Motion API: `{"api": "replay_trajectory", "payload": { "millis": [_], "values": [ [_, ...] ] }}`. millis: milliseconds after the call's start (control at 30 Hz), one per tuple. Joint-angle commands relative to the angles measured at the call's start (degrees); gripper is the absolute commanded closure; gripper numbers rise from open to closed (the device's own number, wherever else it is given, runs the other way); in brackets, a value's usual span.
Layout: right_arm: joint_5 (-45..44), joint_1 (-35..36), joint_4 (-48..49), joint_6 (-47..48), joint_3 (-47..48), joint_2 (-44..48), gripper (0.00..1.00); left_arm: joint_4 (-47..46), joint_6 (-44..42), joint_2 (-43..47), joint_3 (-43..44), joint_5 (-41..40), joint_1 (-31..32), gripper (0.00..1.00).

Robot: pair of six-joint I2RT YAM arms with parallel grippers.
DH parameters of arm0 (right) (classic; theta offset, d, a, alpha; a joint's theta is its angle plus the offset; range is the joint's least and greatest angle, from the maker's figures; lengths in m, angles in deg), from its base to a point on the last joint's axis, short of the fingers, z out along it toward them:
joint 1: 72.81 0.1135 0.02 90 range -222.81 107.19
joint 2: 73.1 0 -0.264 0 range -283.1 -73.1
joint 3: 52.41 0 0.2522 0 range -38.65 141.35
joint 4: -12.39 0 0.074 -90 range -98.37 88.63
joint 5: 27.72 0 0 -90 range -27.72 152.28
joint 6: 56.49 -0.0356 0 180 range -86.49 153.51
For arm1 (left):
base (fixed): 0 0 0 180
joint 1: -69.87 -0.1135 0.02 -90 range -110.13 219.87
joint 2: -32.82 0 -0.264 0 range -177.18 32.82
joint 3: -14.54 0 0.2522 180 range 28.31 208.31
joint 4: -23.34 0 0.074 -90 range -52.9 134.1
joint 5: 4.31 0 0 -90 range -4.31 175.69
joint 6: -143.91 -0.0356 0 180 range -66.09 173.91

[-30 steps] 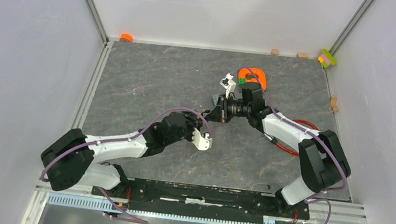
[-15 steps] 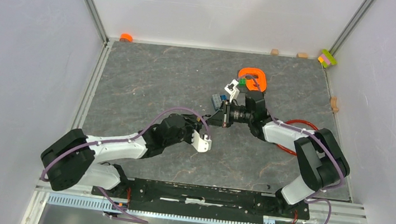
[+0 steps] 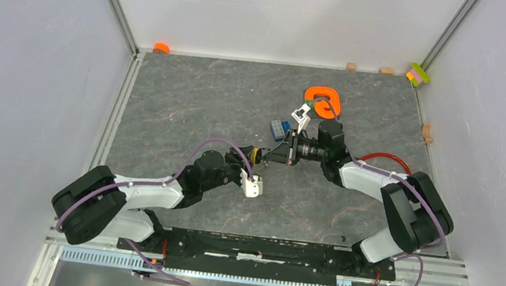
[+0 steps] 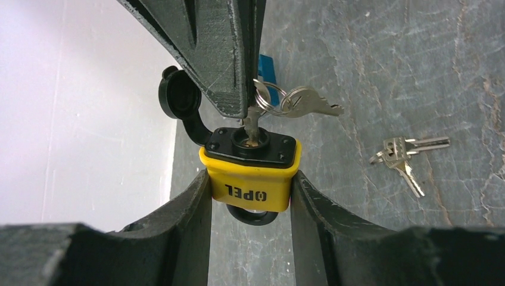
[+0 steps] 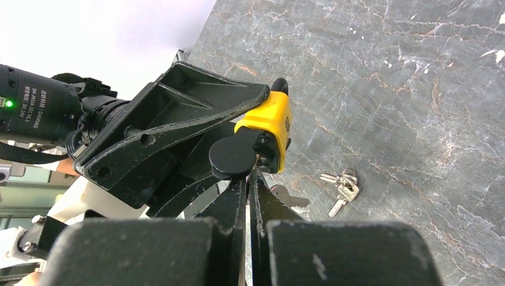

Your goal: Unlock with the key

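A small yellow padlock [image 4: 253,182] with a black top is clamped between the fingers of my left gripper [image 4: 250,185], above the table, with its shackle pointing back toward the wrist. Its black dust cap [image 4: 177,95] hangs open to one side. My right gripper [image 5: 251,174] is shut on the key [image 4: 251,122], whose blade sits in the padlock's keyhole. The key's ring and a second key [image 4: 306,102] dangle beside it. In the top view both grippers meet at the padlock [image 3: 257,156] mid-table.
A spare bunch of keys [image 4: 405,156] lies flat on the grey slate table [image 5: 387,71], also seen in the right wrist view [image 5: 343,185]. A blue block [image 3: 280,127], an orange piece [image 3: 323,101] and a red cable [image 3: 381,158] sit behind and right of the grippers.
The right arm has barely moved, only turning its gripper slightly, its tip still at the padlock. The left gripper has drawn slightly back toward the near edge.
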Motion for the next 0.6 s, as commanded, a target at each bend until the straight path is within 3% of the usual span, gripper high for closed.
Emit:
{"api": "replay_trajectory", "payload": {
  "millis": [0, 567],
  "values": [
    [1.94, 1.23, -0.81, 2.57, 1.16, 4.43, 1.00, -12.31, 0.02, -0.26, -0.18, 4.08, 0.05, 0.98],
    [-5.43, 4.05, -12.76, 10.66, 7.18, 2.12, 1.00, -5.16, 1.85, -2.02, 4.25, 1.40, 0.50, 0.98]
  ]
}}
